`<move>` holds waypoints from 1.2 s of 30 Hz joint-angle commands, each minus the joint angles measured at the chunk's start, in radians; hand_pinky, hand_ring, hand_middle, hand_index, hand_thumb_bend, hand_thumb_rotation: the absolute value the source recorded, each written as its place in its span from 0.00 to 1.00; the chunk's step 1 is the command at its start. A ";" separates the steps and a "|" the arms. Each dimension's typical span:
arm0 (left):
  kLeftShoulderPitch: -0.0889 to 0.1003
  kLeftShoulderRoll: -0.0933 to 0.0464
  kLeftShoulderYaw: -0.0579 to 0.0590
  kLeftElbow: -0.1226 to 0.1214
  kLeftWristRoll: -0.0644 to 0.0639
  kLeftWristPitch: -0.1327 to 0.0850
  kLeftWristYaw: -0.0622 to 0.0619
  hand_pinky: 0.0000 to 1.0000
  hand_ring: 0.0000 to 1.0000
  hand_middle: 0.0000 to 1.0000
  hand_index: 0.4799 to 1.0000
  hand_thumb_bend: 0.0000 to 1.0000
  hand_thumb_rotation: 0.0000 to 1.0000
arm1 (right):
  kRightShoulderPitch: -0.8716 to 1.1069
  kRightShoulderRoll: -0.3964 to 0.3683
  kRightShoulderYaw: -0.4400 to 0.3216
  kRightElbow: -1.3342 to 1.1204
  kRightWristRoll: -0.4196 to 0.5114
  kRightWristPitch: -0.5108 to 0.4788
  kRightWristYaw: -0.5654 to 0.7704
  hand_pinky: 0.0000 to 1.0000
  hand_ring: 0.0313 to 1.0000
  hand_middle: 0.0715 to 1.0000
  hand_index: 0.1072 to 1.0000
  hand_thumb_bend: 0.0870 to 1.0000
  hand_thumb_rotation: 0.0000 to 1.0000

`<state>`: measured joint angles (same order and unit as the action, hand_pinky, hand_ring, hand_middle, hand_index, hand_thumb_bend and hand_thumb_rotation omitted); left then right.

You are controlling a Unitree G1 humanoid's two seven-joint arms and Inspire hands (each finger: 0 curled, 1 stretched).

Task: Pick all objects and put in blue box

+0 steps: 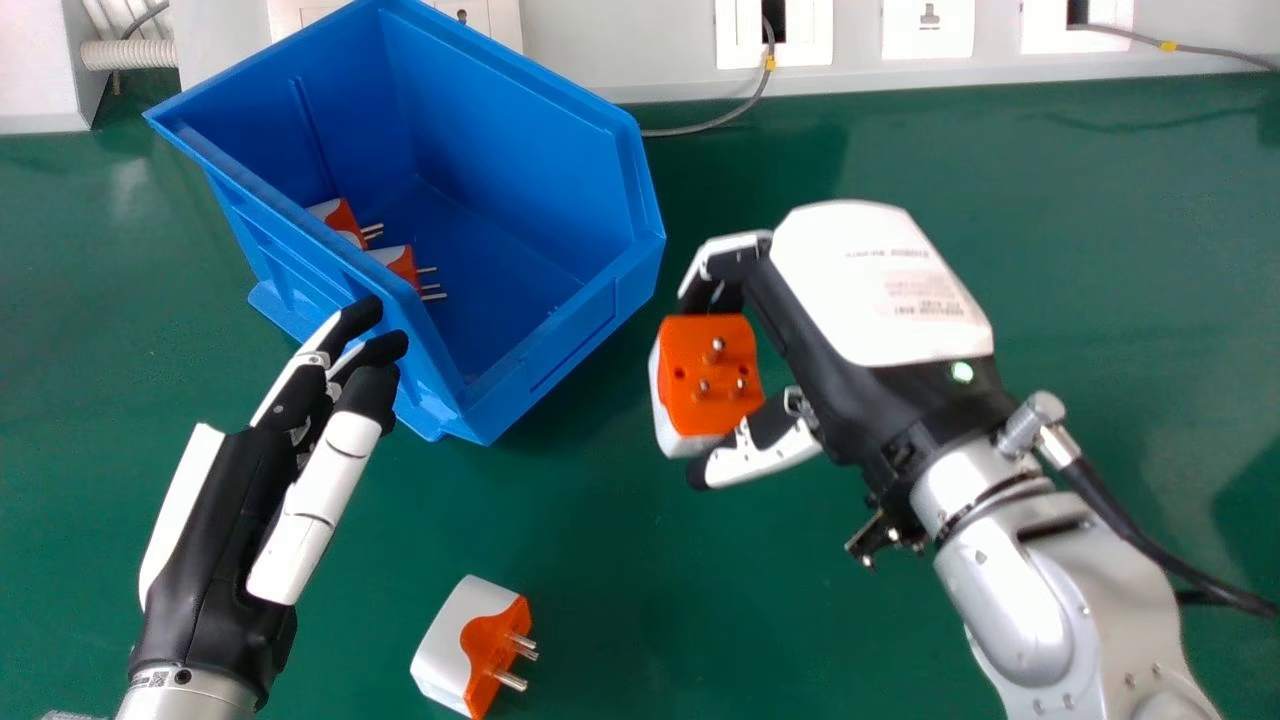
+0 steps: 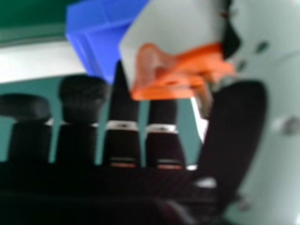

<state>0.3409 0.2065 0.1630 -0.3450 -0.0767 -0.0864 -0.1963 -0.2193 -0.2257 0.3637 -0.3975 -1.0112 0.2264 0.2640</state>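
"Where's the held adapter (image 1: 708, 375)?"

"Just right of the frame's centre, prongs towards the camera, pinched between the fingers and thumb of the right hand (image 1: 870, 290)."

"And that arm?"

"It slants in from the lower right, back of the hand uppermost, thumb nearer the bottom edge."

"The blue box (image 1: 560, 345)?"

"Upper left, two adapters (image 1: 398, 262) inside. The left hand (image 1: 215, 520) angles up from the lower left, fingers loosely extended by its near side."

"Anything below?"

"A loose adapter (image 1: 465, 640) on the green table (image 1: 750, 600), bottom, left of centre."
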 commanded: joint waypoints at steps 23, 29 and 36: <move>0.087 0.004 0.079 -0.082 -0.098 -0.048 -0.050 0.90 0.91 0.90 0.85 0.69 0.92 | -0.519 0.136 0.033 0.503 0.018 0.017 -0.117 0.10 0.13 0.39 0.42 0.47 0.00; 0.121 0.006 0.103 -0.143 -0.106 -0.028 -0.049 0.90 0.91 0.91 0.86 0.69 0.92 | -0.680 0.167 0.058 0.755 0.064 -0.016 -0.179 0.13 0.16 0.41 0.41 0.47 0.00; 0.137 0.007 0.139 -0.109 -0.121 -0.094 -0.075 0.90 0.91 0.91 0.86 0.69 0.91 | -0.868 0.235 0.090 1.060 0.128 -0.064 -0.262 0.15 0.19 0.41 0.42 0.47 0.00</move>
<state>0.4689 0.2089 0.2846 -0.4530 -0.1840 -0.1449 -0.2638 -1.0019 -0.0128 0.4481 0.6348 -0.8975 0.1817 0.0406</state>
